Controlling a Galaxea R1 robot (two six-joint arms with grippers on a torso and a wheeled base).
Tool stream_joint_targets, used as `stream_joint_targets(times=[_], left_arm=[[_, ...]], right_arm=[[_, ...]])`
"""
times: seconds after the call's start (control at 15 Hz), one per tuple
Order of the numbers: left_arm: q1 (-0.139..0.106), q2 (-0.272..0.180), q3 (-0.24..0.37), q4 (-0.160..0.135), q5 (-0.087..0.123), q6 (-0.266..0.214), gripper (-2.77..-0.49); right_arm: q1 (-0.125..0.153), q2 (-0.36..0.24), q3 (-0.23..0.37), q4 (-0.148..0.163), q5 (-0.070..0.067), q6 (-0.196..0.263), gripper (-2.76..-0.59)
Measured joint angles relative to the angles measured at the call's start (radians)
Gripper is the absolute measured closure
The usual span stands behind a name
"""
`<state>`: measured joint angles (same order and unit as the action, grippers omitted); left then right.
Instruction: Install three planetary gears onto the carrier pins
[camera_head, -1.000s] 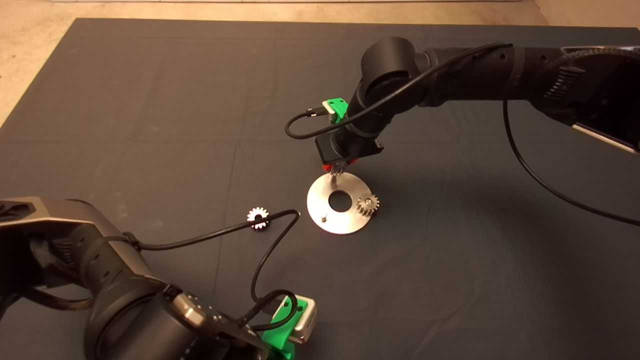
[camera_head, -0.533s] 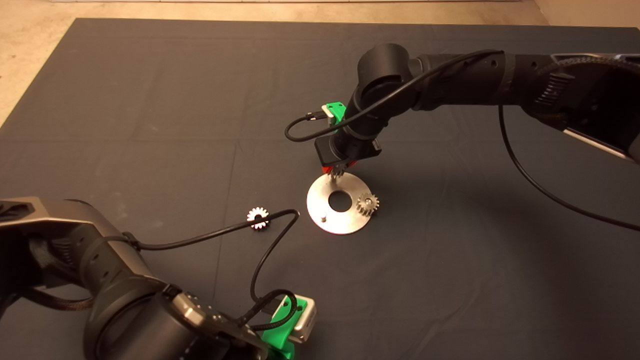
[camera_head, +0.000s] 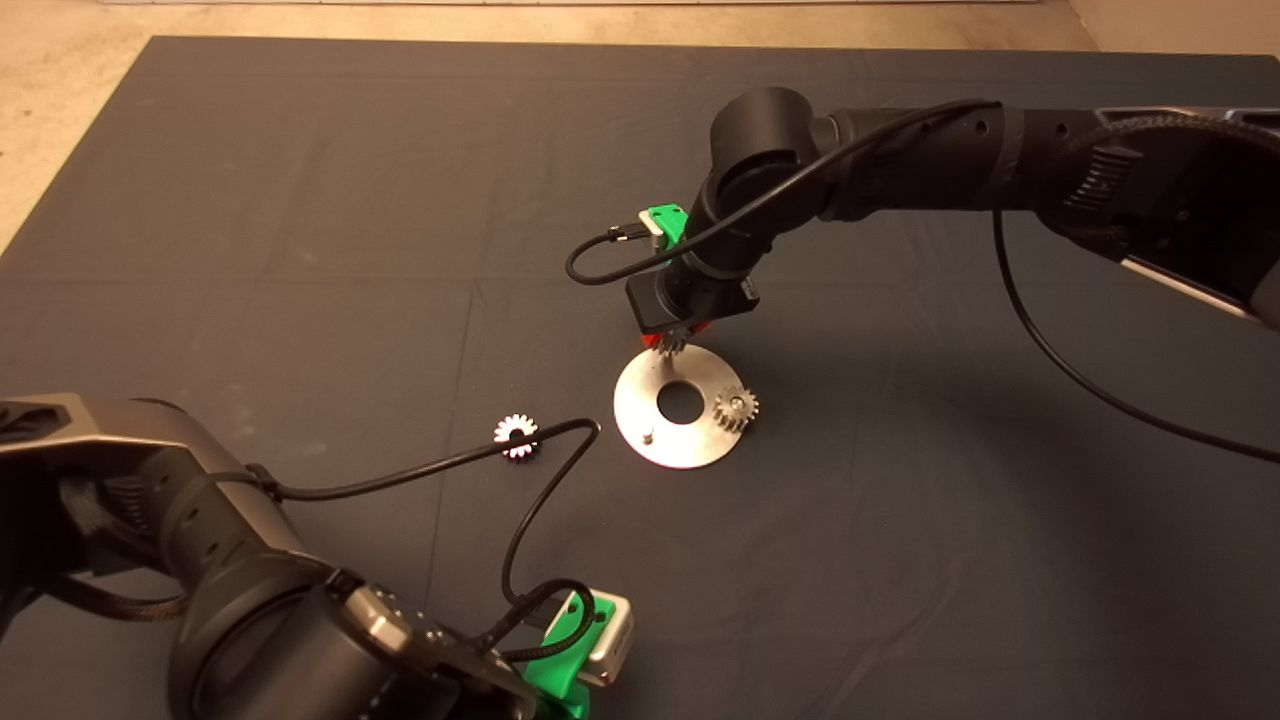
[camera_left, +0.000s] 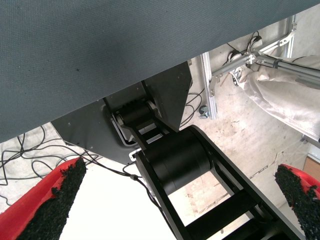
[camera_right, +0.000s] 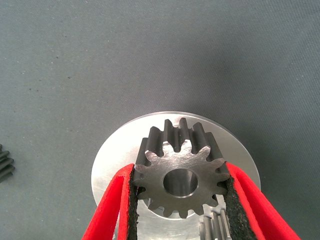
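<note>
Head view: my right hand (camera_head: 672, 342) sits over the far rim of the carrier disc (camera_head: 655, 445), and against half a second ago it has crept slightly down towards the plate; a second ago it was higher still. Right wrist view shows it pinching a planetary gear (camera_right: 181, 176) flat between the two pads (camera_right: 133, 196), centre hole facing the camera, held above the disc (camera_right: 115, 155) and not seated on any pin. A second gear (camera_head: 735, 409) is already on the pin at the disc's right side, unchanged. The near-left carrier pin (camera_head: 648, 436) stands bare. The third gear (camera_head: 516, 436) lies on the mat (camera_head: 300, 200) to the left of the disc, just beside the left arm's cable (camera_head: 420, 467), where it was before. My left hand (camera_head: 575, 655) is parked at the lower edge, unmoved; its wrist view shows the fingers (camera_left: 52, 197) spread wide, with the table edge and floor beyond.
</note>
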<state>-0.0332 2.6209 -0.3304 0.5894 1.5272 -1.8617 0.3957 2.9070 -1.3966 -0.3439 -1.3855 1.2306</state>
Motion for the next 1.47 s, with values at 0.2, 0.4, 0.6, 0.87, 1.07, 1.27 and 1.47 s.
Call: stream_joint_targets(times=[0.2, 0.4, 0.6, 0.87, 1.07, 1.27, 1.47], left_arm=[[0.000, 0.000, 0.000, 0.000, 0.000, 0.000, -2.76], [0.000, 0.000, 0.000, 0.001, 0.000, 0.000, -2.76], [0.000, 0.000, 0.000, 0.002, 0.000, 0.000, -2.76], [0.000, 0.000, 0.000, 0.002, 0.000, 0.000, -2.76], [0.000, 0.000, 0.000, 0.002, 0.000, 0.000, -2.76], [0.000, 0.000, 0.000, 0.002, 0.000, 0.000, -2.76], [0.000, 0.000, 0.000, 0.002, 0.000, 0.000, -2.76]], right_arm=[[-0.016, 0.000, 0.000, 0.000, -0.005, 0.000, -0.94], [-0.022, 0.000, 0.001, 0.000, -0.009, 0.000, -0.95], [-0.022, 0.000, 0.001, 0.000, -0.009, 0.000, -0.95], [-0.022, 0.000, 0.000, 0.000, -0.007, -0.001, -0.94], [-0.021, 0.000, -0.007, 0.001, -0.002, -0.003, -0.94], [-0.022, 0.003, -0.021, 0.000, 0.003, -0.011, -0.95], [-0.022, 0.005, -0.026, 0.001, 0.003, -0.015, -0.95]])
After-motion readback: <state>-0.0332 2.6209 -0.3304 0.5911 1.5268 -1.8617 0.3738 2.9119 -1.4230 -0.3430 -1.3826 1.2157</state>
